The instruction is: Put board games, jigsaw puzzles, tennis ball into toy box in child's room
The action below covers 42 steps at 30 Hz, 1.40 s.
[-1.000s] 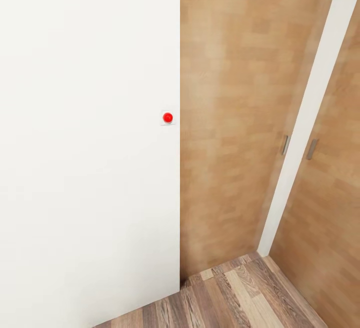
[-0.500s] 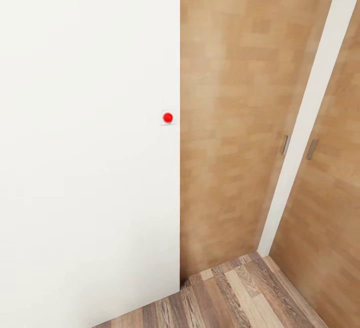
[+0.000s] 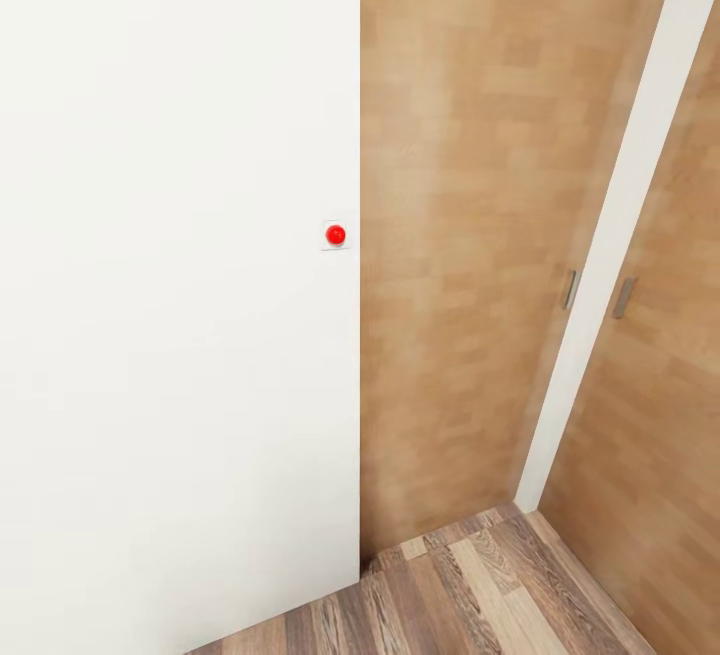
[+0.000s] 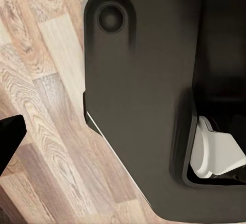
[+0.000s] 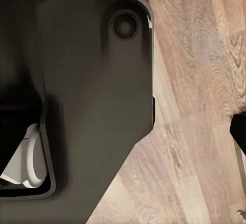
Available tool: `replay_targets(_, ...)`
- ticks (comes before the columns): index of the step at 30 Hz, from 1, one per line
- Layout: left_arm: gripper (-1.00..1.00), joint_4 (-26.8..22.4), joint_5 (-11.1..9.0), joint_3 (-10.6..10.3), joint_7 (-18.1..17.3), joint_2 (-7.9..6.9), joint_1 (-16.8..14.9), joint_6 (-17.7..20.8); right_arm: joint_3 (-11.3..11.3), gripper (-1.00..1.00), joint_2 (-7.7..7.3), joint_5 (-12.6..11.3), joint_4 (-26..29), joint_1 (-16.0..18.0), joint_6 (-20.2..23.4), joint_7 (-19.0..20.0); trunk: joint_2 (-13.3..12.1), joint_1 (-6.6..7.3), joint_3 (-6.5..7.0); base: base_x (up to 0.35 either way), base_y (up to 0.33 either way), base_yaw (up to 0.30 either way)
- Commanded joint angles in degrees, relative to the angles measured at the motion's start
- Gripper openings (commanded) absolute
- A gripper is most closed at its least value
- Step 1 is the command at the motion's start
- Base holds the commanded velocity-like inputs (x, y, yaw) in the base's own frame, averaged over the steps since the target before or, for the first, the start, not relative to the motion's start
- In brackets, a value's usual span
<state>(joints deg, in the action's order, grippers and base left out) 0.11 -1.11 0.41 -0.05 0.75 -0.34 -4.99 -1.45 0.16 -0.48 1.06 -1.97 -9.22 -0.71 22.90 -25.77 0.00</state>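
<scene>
Where the head view faces a white wall [image 3: 180, 335] with a red button [image 3: 336, 234], wooden doors [image 3: 450, 265] and plank floor [image 3: 480, 595] adjoin. Jaw state cannot be determined; wrist views show the dark robot base [image 4: 148, 96].

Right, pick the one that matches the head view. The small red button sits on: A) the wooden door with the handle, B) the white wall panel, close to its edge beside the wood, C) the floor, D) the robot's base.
B: the red button sits on the white wall panel, just short of where that panel meets the wood panel.
</scene>
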Motion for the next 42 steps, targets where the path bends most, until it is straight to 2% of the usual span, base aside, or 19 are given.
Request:
replay_targets(1, 1.0, 0.07, -0.12, 0.03, 0.0, 0.02, -0.01, -0.2, -0.13, 1.0, 0.02, -0.05, 0.08, -0.05, -0.1, -0.08, 0.02, -0.02, 0.0, 0.0, 0.0, 0.0)
replay_targets(42, 1.0, 0.07, -0.12, 0.03, 0.01, 0.04, -0.01, -0.2, -0.13, 1.0, 0.02, -0.05, 0.08, -0.05, -0.1, -0.08, 0.02, -0.02, 0.0, 0.0, 0.0, 0.0)
